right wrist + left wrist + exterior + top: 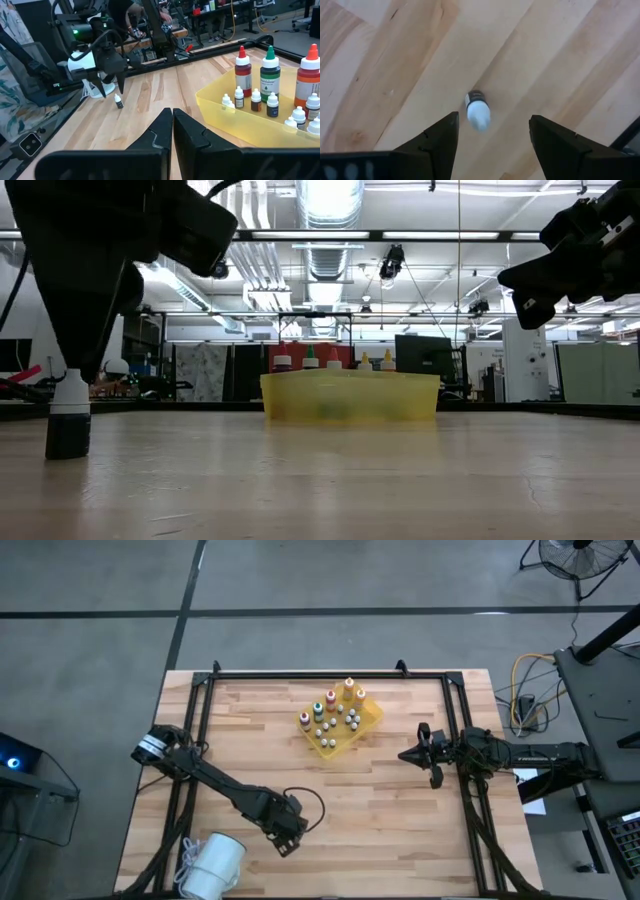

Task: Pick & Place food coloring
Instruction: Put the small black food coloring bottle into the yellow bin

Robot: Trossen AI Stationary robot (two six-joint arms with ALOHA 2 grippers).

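Bottle (477, 109) upright between open left jaws

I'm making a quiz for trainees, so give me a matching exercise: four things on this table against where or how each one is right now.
1. small white-capped bottle
2. left gripper
3. right gripper
4. yellow tray

a. shut, off to the tray's right
b. upright on the bare wood
c. open above the small bottle
d. holds the dropper bottles, at the table's far middle

Pairs: 1-b, 2-c, 3-a, 4-d
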